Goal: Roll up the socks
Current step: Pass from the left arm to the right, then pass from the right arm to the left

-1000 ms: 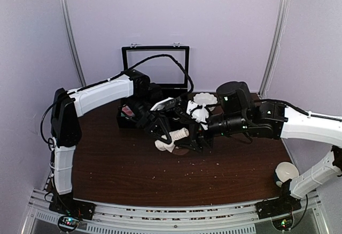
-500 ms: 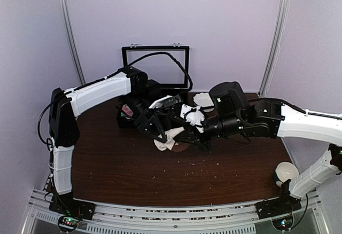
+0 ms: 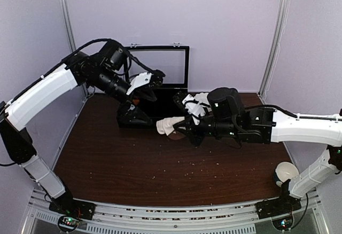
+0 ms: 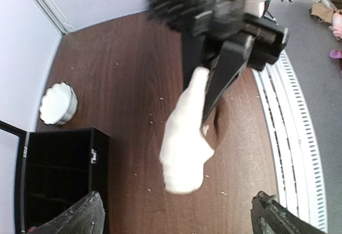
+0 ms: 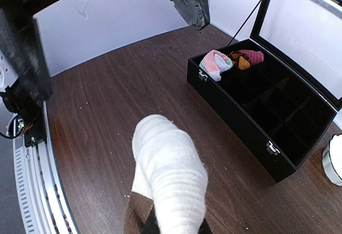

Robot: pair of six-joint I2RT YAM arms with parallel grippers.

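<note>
A rolled cream-white sock bundle (image 5: 170, 175) with a brown piece (image 5: 133, 215) at its base sticks out of my right gripper (image 5: 173, 229), which is shut on it just above the table. In the top view the bundle (image 3: 170, 125) hangs left of the right gripper (image 3: 185, 128), in front of the black box. My left gripper (image 3: 155, 84) is raised above the box, open and holding nothing. In the left wrist view its fingertips (image 4: 80, 217) stand wide apart, and the sock bundle (image 4: 184, 143) is below them in the right gripper (image 4: 227, 68).
A black compartment box (image 5: 251, 117) with its lid (image 3: 155, 65) open stands at the back. It holds a pink and mint bundle (image 5: 215, 64) and a dark red and orange one (image 5: 247, 57). A white fluted bowl (image 4: 57, 103) sits beside it, and a white cup (image 3: 287, 171) at the right edge.
My left gripper opened, let go of the sock bundle and rose up and back over the box. My right gripper shut on the bundle and carries it alone, shifted slightly left.
</note>
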